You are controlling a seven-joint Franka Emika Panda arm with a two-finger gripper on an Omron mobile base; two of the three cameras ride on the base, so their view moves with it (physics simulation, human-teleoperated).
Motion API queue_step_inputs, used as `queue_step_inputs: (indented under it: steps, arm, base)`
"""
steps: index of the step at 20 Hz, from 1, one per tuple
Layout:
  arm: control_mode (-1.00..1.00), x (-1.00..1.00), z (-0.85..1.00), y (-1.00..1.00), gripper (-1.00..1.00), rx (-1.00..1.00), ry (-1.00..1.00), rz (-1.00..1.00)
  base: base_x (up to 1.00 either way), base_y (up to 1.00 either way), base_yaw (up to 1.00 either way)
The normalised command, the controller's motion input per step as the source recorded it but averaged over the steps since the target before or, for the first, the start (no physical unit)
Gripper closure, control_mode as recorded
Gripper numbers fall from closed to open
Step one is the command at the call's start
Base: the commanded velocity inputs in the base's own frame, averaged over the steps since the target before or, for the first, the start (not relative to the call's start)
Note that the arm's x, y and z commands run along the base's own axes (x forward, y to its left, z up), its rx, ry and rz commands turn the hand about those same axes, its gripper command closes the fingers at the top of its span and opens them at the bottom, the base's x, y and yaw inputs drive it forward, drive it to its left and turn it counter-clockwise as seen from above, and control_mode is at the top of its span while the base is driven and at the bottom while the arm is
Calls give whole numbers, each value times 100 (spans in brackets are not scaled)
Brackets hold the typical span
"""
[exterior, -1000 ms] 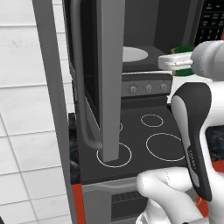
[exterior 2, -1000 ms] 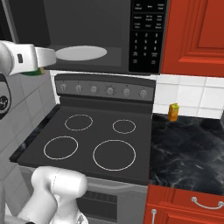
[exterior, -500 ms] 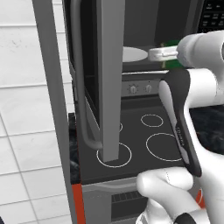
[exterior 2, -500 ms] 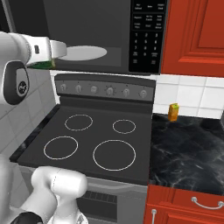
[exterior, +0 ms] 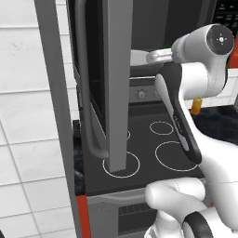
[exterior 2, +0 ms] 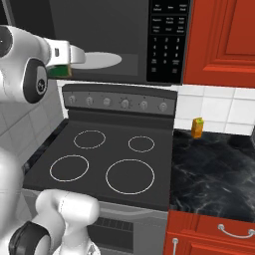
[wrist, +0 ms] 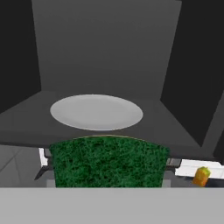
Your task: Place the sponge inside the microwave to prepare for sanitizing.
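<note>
1 second on, the gripper (exterior 2: 74,55) sits further right in the right base view, clenched on the sponge (wrist: 108,161) at the microwave (wrist: 109,57) mouth; turntable (wrist: 96,111) ahead.

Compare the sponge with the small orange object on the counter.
The sponge shows a dark green face and sits in the gripper, raised at the microwave opening. The orange object is orange-yellow, stands upright on the black counter beside the stove, untouched. Both are small.
</note>
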Motion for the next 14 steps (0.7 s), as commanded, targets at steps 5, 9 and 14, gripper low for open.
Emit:
queue_step_inputs:
  steps: [5, 9, 14]
  arm:
    - [-100, 35, 2, 2, 100, 4, 15, 0]
    - [-100, 46, 0, 2, 100, 5, 12, 0]
    - [-100, 54, -13, 0, 100, 4, 5, 0]
  base:
    - [0, 0, 0]
    - [0, 0, 0]
    - [0, 0, 0]
